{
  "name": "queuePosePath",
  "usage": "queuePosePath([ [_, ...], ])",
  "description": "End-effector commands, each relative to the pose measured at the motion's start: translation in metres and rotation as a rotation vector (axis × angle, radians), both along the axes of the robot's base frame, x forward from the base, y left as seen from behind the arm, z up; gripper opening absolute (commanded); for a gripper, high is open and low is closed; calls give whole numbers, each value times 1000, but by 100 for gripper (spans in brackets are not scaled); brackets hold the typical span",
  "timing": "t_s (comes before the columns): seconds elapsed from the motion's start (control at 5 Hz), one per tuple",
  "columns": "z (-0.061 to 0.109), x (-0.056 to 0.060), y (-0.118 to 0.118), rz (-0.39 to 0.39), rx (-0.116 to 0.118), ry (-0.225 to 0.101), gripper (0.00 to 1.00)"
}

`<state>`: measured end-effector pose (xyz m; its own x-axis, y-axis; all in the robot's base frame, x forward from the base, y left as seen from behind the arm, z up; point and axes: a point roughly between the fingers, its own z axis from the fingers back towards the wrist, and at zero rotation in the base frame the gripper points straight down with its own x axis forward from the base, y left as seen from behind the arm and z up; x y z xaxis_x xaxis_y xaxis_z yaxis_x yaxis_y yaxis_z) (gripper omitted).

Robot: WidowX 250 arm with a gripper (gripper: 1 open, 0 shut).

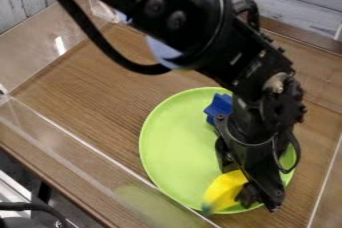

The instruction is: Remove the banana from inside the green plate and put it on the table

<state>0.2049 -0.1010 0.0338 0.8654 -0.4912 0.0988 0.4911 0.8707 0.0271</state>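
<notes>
The hand (251, 189) is down at the banana (225, 190), which lies at the front part of the green plate (171, 152), its tip pointing toward the near rim. I'd say the grasp is being made; the fingers are around or against the fruit's far end, but I can't tell how wide they stand or whether they have hold of it. Next calls for a firm grip, then a lift clear of the rim. The blue block (218, 107) sits close behind. Bare table (114, 97) stretches left of the plate, inside the clear wall (100, 162), roomy enough for setting down.
</notes>
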Motion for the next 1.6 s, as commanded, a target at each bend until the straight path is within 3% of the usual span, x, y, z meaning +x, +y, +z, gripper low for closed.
queuePosePath([
  [0.0, 6, 3, 2, 1, -4, -10, 0],
  [1.0, 27, 2, 10, 12, 22, 36, 0],
  [1.4, 78, 7, 23, 109, 56, 69, 0],
])
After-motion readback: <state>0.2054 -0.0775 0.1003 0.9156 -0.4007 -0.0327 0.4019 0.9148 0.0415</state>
